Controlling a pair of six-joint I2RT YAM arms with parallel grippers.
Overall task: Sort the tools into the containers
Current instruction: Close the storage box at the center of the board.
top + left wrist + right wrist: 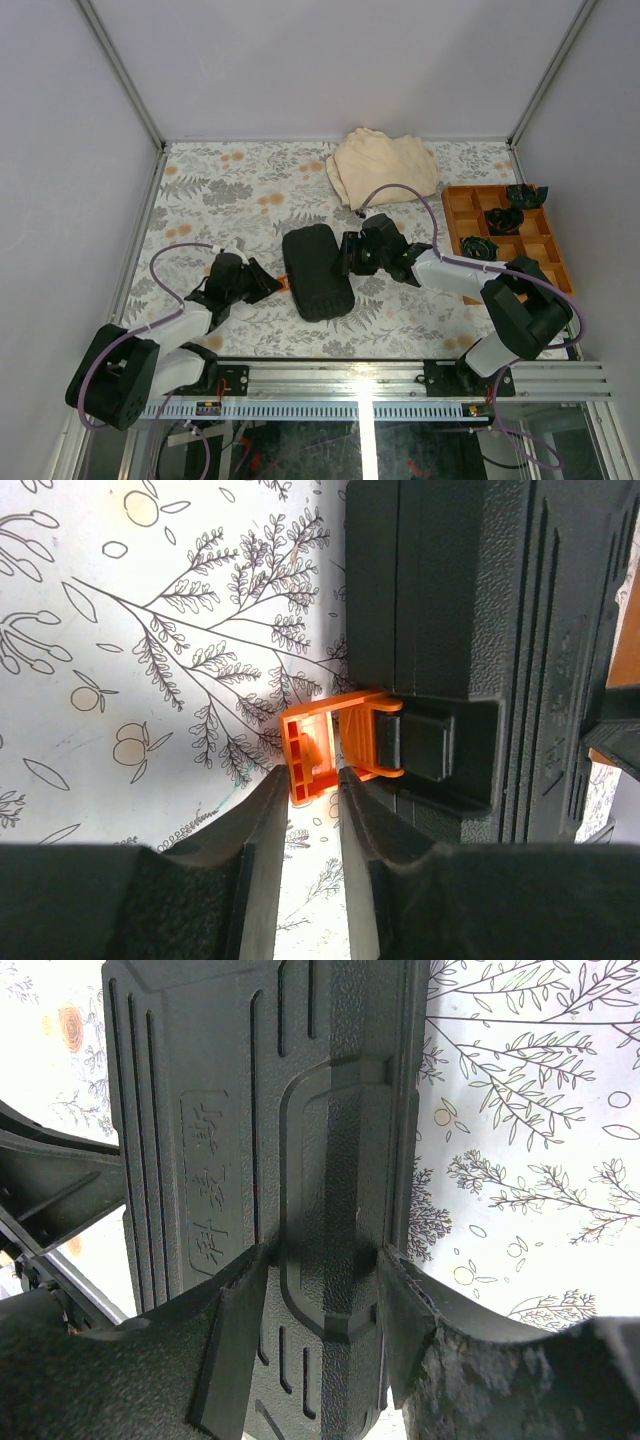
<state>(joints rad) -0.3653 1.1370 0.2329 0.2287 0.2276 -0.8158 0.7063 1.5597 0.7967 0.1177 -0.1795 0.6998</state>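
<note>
The black tool case point(317, 270) lies closed mid-counter point(200, 190), toward the near edge; my right tool point(320, 1290) is clamped across its raised moulded ridge; my left tool point(312, 785) is closing on the tip of the orange latch point(310, 742) on the side facing the counter's left edge.

Tool case point(317, 272): black hard plastic, rounded corners, grainy textured skin. Lies flat on the flower-patterned table point(220, 190), about mid-table, with its long axis running away from the near edge and turned slightly. Both halves are shut together, with the seam visible along the side wall. The broad upper face carries moulded parallel grooves, a raised central panel and embossed characters. Orange latch point(320, 750) on the left side wall: flipped out of its recess, sticking out over the table, ribbed inner side showing.
</note>
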